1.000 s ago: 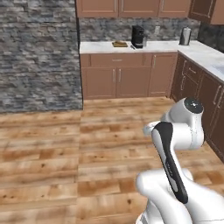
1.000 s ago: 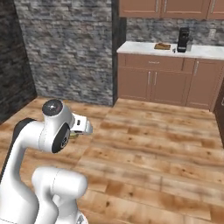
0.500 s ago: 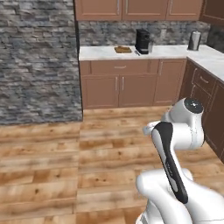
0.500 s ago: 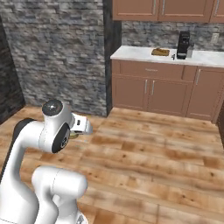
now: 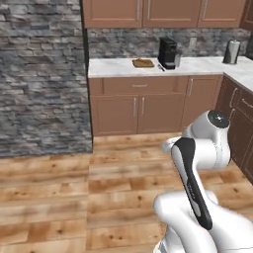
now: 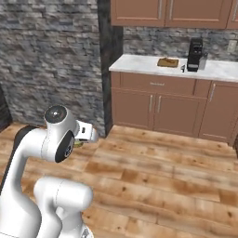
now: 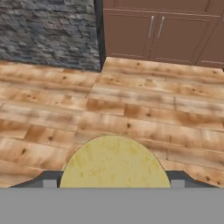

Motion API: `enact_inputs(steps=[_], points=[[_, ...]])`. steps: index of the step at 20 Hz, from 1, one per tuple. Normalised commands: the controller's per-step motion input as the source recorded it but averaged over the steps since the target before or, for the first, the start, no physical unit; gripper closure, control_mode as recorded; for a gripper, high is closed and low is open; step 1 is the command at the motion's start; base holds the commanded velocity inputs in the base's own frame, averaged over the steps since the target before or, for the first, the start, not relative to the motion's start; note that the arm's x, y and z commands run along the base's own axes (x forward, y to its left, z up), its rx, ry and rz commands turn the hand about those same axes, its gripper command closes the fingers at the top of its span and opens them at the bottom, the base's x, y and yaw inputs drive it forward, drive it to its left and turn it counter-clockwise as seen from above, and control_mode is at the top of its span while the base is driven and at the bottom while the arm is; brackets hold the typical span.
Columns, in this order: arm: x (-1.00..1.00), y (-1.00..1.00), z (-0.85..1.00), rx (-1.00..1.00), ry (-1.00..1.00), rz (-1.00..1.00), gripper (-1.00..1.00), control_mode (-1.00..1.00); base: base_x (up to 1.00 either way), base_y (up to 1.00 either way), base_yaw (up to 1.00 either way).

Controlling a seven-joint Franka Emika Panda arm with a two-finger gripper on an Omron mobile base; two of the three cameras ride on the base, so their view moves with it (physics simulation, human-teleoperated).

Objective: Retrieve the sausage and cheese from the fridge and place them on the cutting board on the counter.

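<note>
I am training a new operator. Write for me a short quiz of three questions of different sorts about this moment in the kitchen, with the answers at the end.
1. True or false: the cutting board lies on the counter, left of the black coffee machine.
2. What does the gripper hold? A) a sausage B) the pale yellow cheese C) nothing
3. Fill in: the floor is made of ____ planks.

Key: 1 true; 2 B; 3 wooden.

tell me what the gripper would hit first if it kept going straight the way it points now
Probably the wooden plank floor in front of the brown cabinet doors; the gripper, shut on the pale yellow cheese, points down at it.
</note>
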Motion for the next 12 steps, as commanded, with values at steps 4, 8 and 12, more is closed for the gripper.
enact_inputs(steps=[4,8,12], points=[[0.00,0.00,0.00,0.00,0.00,0.00,1.00,1.00,0.79,-0.21,-0.02],[0.00,0.00,0.00,0.00,0.00,0.00,1.00,1.00,0.73,-0.18,-0.10],[0.00,0.00,0.00,0.00,0.00,0.00,1.00,1.00,0.72,-0.17,-0.11]])
